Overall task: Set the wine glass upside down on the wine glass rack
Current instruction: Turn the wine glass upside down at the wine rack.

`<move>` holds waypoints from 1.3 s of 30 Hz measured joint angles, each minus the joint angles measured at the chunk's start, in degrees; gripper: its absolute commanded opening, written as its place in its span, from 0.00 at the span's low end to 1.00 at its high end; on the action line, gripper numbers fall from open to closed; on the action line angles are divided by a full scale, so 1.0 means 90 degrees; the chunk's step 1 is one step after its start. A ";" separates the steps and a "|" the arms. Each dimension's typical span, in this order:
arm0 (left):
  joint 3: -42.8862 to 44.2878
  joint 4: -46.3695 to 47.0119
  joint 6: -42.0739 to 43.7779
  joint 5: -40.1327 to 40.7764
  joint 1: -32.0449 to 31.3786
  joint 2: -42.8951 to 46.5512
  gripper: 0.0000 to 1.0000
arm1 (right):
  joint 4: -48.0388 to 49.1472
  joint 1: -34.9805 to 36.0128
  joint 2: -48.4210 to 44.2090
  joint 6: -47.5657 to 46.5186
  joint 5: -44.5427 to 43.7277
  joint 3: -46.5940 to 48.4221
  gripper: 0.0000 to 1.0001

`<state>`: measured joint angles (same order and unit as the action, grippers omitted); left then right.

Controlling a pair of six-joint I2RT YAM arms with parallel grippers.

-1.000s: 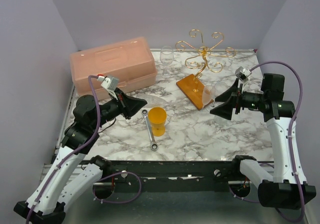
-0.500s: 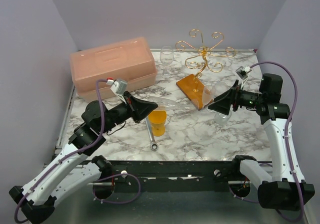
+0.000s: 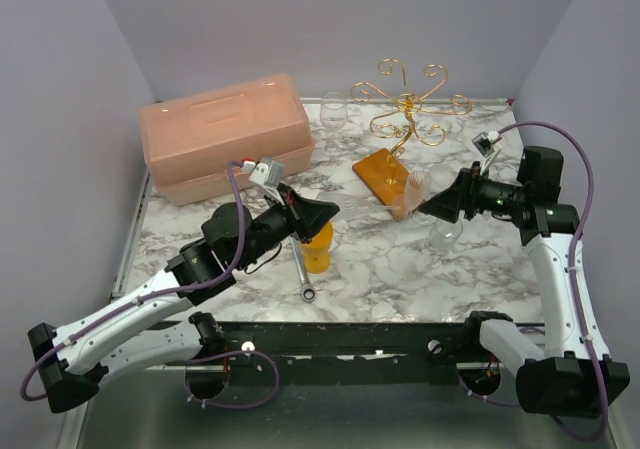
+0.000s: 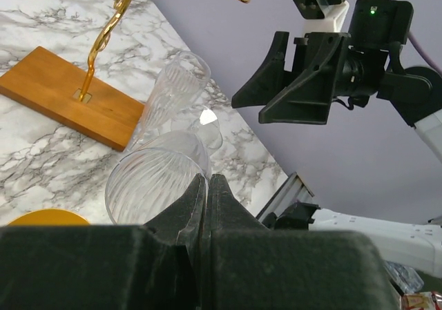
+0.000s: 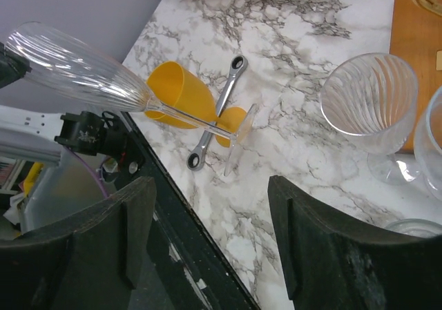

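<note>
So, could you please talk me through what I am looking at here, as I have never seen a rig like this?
These are two robot arms bolted at the near edge of a marble-patterned table, each ending in a two-finger gripper. One picture comes from a fixed camera above and behind the arms. The other two come from a small camera on each wrist, so each shows its own fingers. On the table are a gold wire wine glass rack on a wooden base, a peach plastic box, spare clear glasses, a yellow cup and a wrench. The left gripper is shut on the rim of a ribbed wine glass, holding it sideways in the air. Its foot points towards the right gripper, which is open and empty.
</note>
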<state>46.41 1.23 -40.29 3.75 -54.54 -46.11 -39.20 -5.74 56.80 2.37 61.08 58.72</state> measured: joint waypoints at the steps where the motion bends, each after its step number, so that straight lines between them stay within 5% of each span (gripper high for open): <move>1: 0.0061 0.0005 -0.0002 0.0126 -0.0068 -0.0075 0.00 | -0.0022 0.0000 0.0010 -0.0010 -0.0044 0.0005 0.64; 4: 0.0231 0.0053 0.0000 0.0401 -0.0279 -0.0270 0.00 | -0.0083 0.0000 0.0044 -0.0041 -0.0158 0.0027 0.55; 25: 0.0736 0.0328 0.0243 0.1231 -0.1035 -0.0833 0.00 | -0.0090 0.0236 0.0202 0.0068 -0.0551 0.0102 0.36; 32: 0.0736 0.0369 0.0262 0.1258 -0.1093 -0.0884 0.00 | 0.0189 0.0296 0.0202 0.0260 -0.0736 0.0095 0.03; 39: 0.0736 0.0452 0.0301 0.1258 -0.1139 -0.0882 0.07 | 0.0262 0.0299 0.0202 0.0398 -0.0818 0.0087 0.01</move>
<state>53.04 5.30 -37.58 15.07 -64.79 -54.04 -36.84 -3.05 58.61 5.96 53.71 59.51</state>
